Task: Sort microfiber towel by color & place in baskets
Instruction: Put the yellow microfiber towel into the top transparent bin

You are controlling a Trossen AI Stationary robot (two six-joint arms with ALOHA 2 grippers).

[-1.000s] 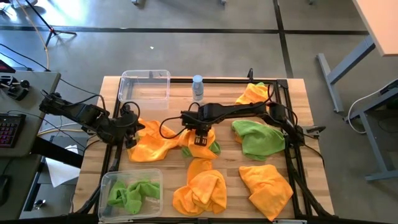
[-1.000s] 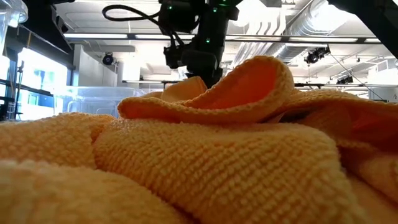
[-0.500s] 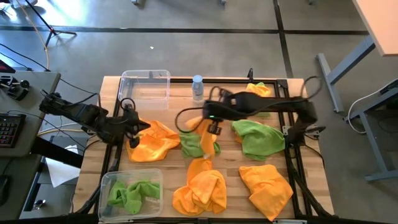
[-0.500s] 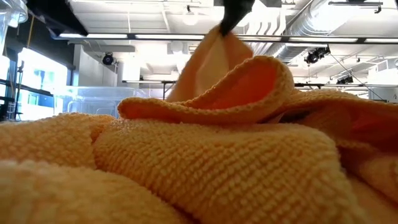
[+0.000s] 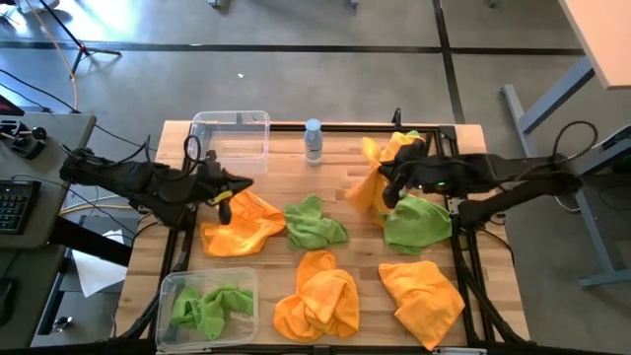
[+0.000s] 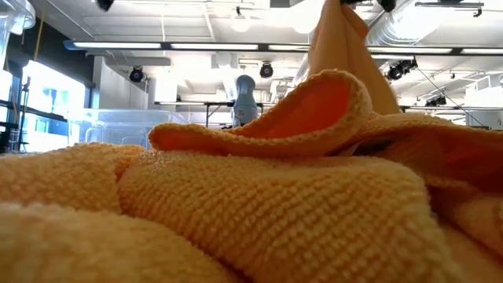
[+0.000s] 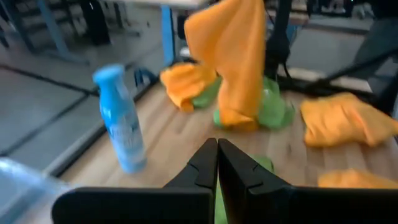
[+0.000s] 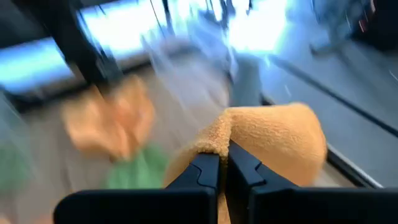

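My right gripper (image 5: 386,185) is up over the table's right half, shut on an orange towel (image 5: 365,187) that hangs below it and also shows in the left wrist view (image 7: 239,62). My left gripper (image 5: 233,187) is shut and holds nothing, raised over the left half beside another orange towel (image 5: 242,225). A green towel (image 5: 315,225) lies in the middle. The far-left basket (image 5: 230,138) holds nothing. The near-left basket (image 5: 207,301) holds green towels. My right gripper pinches a bunched upper fold (image 8: 217,140) of the orange towel between its two fingers. The fingers come from the table's right, slanting a little downward. The towel hangs slack below them. Whether its lower end (image 7: 235,118) is clear of the table I cannot tell.
A water bottle (image 5: 314,140) stands at the far middle. More towels lie about: green (image 5: 416,222) at the right, orange at far right (image 5: 399,146), near middle (image 5: 317,301) and near right (image 5: 422,296). A heap of orange towel (image 6: 236,204) fills the low view.
My right gripper has risen and swung from the table's middle toward the right edge, carrying the orange towel up off the green one, which now lies uncovered. My left gripper has lifted a little and tipped toward level.
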